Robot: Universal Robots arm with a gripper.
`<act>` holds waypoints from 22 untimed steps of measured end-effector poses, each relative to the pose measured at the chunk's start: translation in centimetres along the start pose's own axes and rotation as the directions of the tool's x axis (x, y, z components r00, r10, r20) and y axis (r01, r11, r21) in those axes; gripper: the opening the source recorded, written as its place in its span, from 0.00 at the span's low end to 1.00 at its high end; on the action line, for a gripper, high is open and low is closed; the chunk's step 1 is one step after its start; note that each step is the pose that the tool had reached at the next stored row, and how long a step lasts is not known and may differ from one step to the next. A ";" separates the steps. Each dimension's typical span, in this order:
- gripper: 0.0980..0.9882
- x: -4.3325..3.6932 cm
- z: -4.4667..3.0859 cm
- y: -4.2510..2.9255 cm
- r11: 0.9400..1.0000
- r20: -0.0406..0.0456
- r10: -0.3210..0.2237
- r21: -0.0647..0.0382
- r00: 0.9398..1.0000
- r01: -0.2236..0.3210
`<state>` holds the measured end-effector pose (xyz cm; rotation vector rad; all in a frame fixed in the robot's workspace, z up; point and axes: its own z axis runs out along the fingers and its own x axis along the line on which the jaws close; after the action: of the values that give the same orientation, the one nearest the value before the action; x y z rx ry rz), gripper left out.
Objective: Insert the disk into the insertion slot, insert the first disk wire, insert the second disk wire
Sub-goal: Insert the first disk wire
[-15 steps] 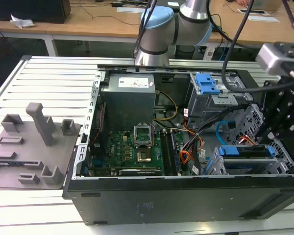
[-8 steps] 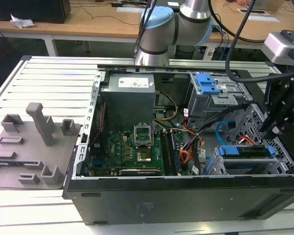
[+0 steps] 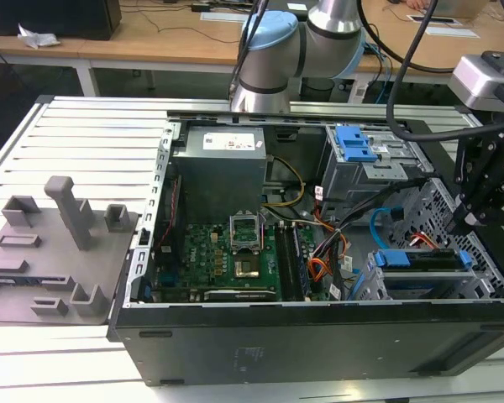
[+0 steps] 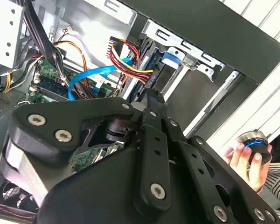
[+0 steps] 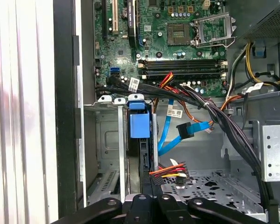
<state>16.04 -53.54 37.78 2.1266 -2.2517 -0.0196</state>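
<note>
Black linkage of the gripper (image 4: 152, 98) lies nearest in both wrist views. Its fingers are drawn together to one narrow tip; whether anything is pinched between them I cannot tell. In the exterior view the gripper (image 3: 465, 223) hangs over the case corner at the exterior view's right, just above the disk (image 3: 407, 258).

Finding one: the disk stands seated in the insertion slot (image 3: 485, 256), blue carrier edge uppermost. In the first wrist view the disk (image 5: 140, 125) has a bay with metal rails on one flank and a perforated floor on the other, so there is room on both sides. The black side wall (image 5: 65, 116) of the case bounds the railed bay closely.

Finding two: the red, yellow and black wire bundle (image 5: 170, 171) runs in to just beside the gripper's tip, near the disk's end.

Finding three: the second disk wire (image 5: 167, 135) loops beyond, and its dark plug (image 5: 184, 129) sits apart from the disk.

Further off lie the motherboard (image 5: 177, 46), the taller cage with a blue-handled carrier (image 3: 353, 144) and the power supply (image 3: 218, 168). White labels show on the power supply and on cable tags (image 5: 134, 85); I cannot read their print.

Outside the case, in the second wrist view, a person's hand (image 4: 247, 163) holds a round knob (image 4: 254, 141) with a blue ring.
</note>
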 end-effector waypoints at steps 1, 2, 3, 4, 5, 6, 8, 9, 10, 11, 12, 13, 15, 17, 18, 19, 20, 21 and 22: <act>0.01 0.00 0.00 0.00 1.000 0.000 0.000 0.000 1.000 0.000; 0.01 0.00 -0.01 0.00 1.000 0.000 0.000 0.000 1.000 0.000; 0.01 0.00 -0.02 0.04 1.000 0.000 0.000 0.000 1.000 0.000; 0.01 0.01 -0.01 0.21 1.000 0.000 0.000 0.000 1.000 0.000; 0.01 0.03 0.04 0.54 1.000 0.000 0.000 0.000 1.000 0.000; 0.01 0.04 0.10 0.81 1.000 0.000 0.000 0.000 1.000 0.000; 0.01 0.08 0.21 1.49 1.000 0.000 0.000 0.000 1.000 0.000; 0.01 0.10 0.23 1.90 1.000 0.000 0.000 0.000 1.000 0.000; 0.01 0.12 0.24 2.15 1.000 0.000 0.000 0.000 1.000 0.000; 0.01 0.13 0.25 2.34 1.000 0.000 0.000 0.000 1.000 0.000; 0.01 0.14 0.26 2.60 1.000 0.000 0.000 0.000 1.000 0.000; 0.01 0.15 0.26 2.75 1.000 0.000 0.000 0.000 1.000 0.000; 0.01 0.17 0.28 3.02 1.000 0.000 0.000 0.000 1.000 0.000; 0.01 0.20 0.30 3.57 1.000 0.000 0.000 0.000 1.000 0.000; 0.01 0.21 0.31 3.77 1.000 0.000 0.000 0.000 1.000 0.000; 0.01 0.22 0.31 3.88 1.000 0.000 0.000 0.000 1.000 0.000; 0.01 0.23 0.31 3.94 1.000 0.000 0.000 0.000 1.000 0.000; 0.01 0.22 0.31 3.94 1.000 0.000 0.000 0.000 1.000 0.000; 0.01 0.22 0.31 3.94 1.000 0.000 0.000 0.000 1.000 0.000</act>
<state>12.08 -53.54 37.63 2.1269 -2.2515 -0.0195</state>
